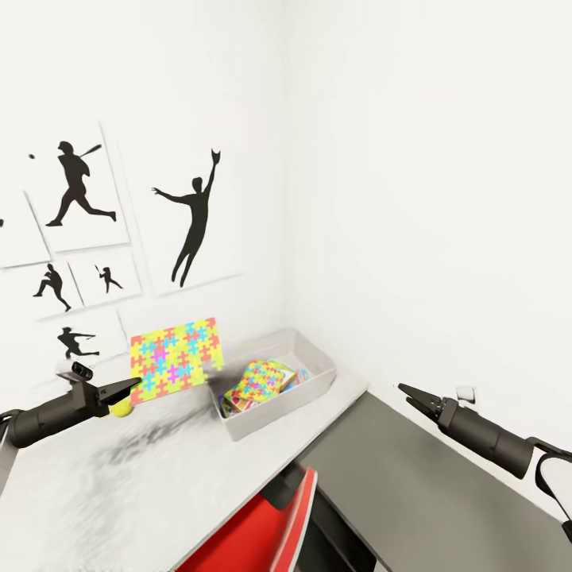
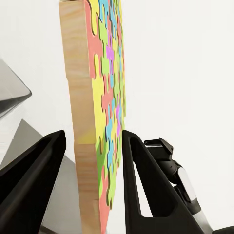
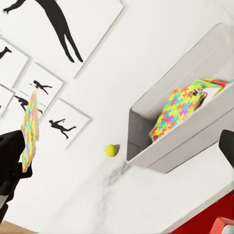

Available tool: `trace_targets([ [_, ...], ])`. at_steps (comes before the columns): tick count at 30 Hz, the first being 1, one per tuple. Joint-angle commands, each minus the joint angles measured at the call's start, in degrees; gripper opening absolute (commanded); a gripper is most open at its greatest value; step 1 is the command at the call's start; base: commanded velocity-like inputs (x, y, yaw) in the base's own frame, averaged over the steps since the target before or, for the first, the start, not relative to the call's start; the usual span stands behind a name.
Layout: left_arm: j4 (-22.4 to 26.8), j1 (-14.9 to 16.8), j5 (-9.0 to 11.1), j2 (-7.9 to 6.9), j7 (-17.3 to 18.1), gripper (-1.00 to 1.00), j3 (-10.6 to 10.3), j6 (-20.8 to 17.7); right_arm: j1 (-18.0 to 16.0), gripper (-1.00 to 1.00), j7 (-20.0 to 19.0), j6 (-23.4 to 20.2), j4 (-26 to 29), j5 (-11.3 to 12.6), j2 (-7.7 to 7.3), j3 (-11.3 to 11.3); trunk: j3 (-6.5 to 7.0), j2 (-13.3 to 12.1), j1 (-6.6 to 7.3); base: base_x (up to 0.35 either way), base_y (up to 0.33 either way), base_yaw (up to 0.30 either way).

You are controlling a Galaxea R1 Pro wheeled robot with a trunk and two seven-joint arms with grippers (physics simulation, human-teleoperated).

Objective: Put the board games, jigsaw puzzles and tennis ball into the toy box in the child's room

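Observation:
My left gripper (image 1: 133, 385) (image 2: 92, 141) is shut on a jigsaw puzzle (image 1: 175, 359) (image 2: 100, 117) (image 3: 30, 129), holding it upright by a lower corner above the table (image 1: 119, 492). The tennis ball (image 1: 121, 409) (image 3: 111, 150) lies on the table just under that gripper. Right of it stands the toy box (image 1: 318, 389) (image 3: 146, 146), with the other jigsaw puzzle (image 1: 258, 380) (image 3: 178, 109) leaning inside on colourful board games (image 1: 298, 373) (image 3: 214, 84). My right gripper (image 1: 405, 392) hangs open and empty over the lower cabinet, right of the box. The bed is out of view.
The table ends in the room's corner, with white walls behind and to the right. Black sports silhouettes (image 1: 191, 218) hang on the wall. A dark grey cabinet top (image 1: 397, 485) lies lower at the right. A red chair (image 1: 254, 528) stands at the table's front edge.

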State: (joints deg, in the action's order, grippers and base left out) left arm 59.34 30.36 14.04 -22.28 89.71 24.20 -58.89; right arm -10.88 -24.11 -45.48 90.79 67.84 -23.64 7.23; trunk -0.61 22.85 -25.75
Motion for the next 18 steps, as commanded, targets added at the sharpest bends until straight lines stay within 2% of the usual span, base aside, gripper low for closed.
trace_targets([
  [1,-0.02,0.05,-0.06,0.02,0.29,-1.0,-0.02,-0.61,-0.02,1.0,-0.15,-0.31,0.0,0.01,0.0,0.08,-0.07,0.07,-0.03,0.105,-0.002,0.286],
  [6,-0.02,0.05,-0.06,0.04,0.29,-1.0,-0.03,-0.61,-0.02,1.0,-0.15,-0.31,0.0,0.01,0.0,0.1,-0.07,0.07,-0.03,0.103,-0.001,0.276],
  [9,-0.02,0.05,-0.06,0.04,0.29,-1.0,-0.03,-0.61,-0.02,1.0,-0.21,-0.31,0.0,-0.03,0.0,0.16,-0.07,0.07,-0.03,0.023,0.0,0.155],
  [18,0.02,0.05,-0.06,0.04,0.29,-1.0,-0.04,-0.61,-0.02,1.0,-0.24,0.0,0.0,-0.07,0.0,0.15,-0.07,0.07,-0.03,0.003,0.0,0.027],
])
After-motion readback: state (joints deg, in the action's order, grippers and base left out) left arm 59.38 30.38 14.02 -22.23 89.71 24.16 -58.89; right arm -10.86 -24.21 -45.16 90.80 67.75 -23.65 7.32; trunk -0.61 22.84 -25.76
